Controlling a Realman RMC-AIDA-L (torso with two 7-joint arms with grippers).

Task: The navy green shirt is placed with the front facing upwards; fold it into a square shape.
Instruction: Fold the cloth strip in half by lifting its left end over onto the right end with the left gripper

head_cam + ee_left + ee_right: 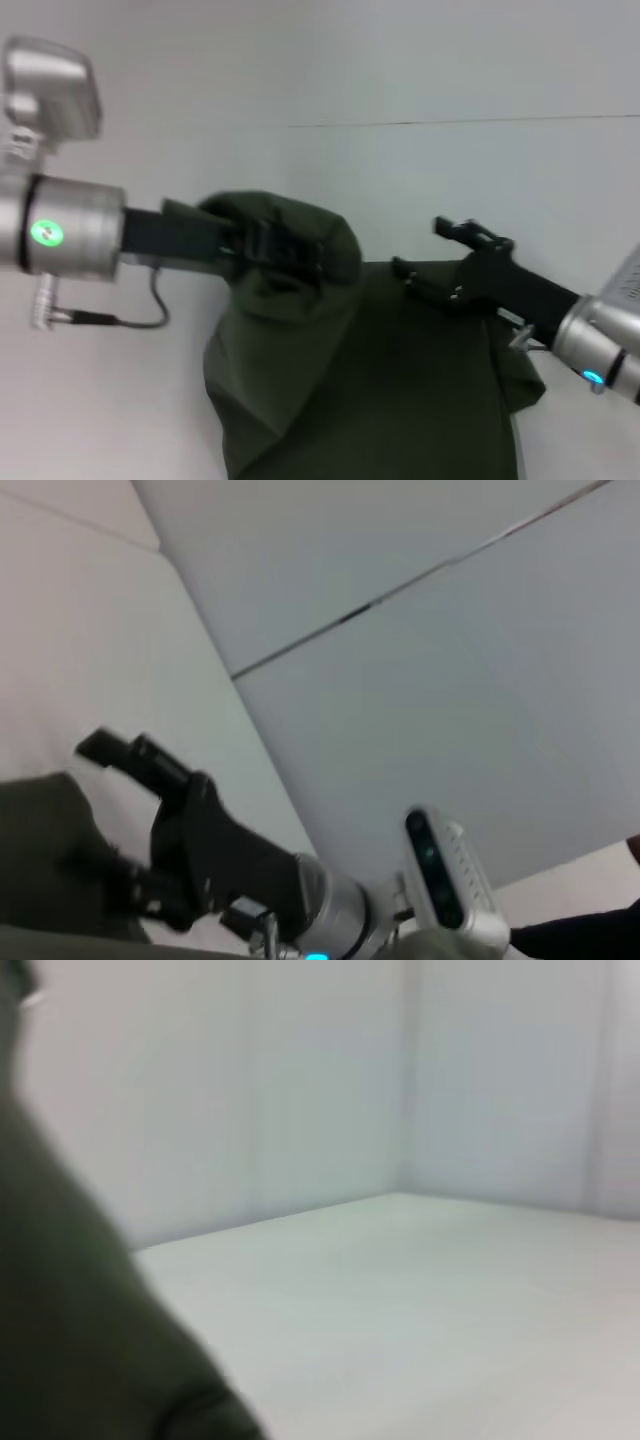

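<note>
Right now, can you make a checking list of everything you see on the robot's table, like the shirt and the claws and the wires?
Surface: pale table, bare around the cloth.
Job's things: navy green shirt, partly lifted and bunched on the robot's left, flatter on its right; no lettering or collar visible.
Clutter: nothing seen.
Grippers: left gripper is raised with shirt fabric draped over and around it. Right gripper sits at the shirt's far edge on the robot's right, fingers spread apart, one above the cloth, one against it.
Cables: a thin dark cable loops under the left wrist.
Surroundings: plain light wall behind the table, with a thin seam line.
</note>
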